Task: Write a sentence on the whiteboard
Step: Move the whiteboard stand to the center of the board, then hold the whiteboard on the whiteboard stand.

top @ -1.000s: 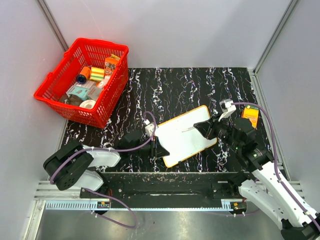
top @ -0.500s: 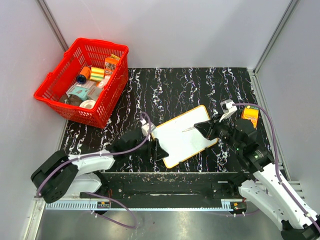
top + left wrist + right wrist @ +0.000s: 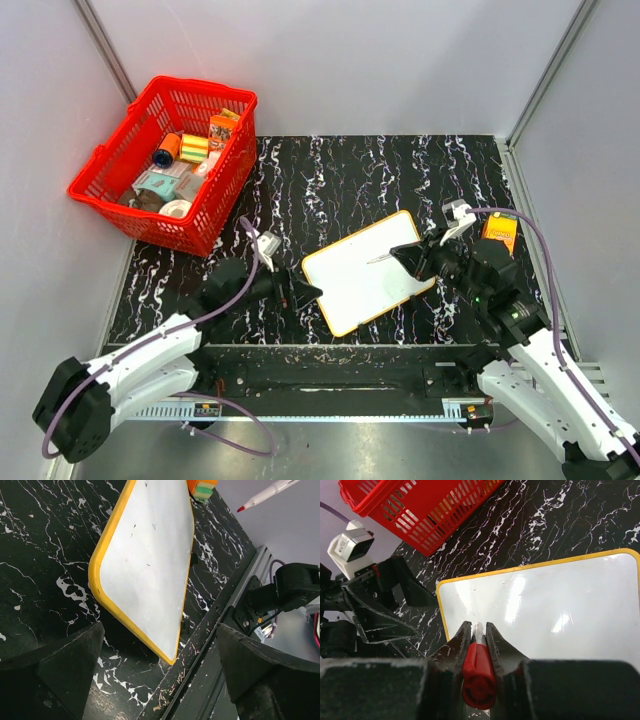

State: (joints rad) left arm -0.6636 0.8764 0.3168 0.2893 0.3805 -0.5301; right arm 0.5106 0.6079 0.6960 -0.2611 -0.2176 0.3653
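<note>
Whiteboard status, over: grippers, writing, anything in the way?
Left gripper open, at left edge of whiteboard. Right gripper shut on red marker, tip off the surface. Board blank, no sentence yet. Nothing lying on it.

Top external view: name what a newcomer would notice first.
The red basket full of small items stands out at the far left corner of the black marbled table. Mid-table lies the yellow-rimmed whiteboard, with no lettering visible. The right gripper holds a red marker over it, and the open left gripper faces its left corner.
</note>
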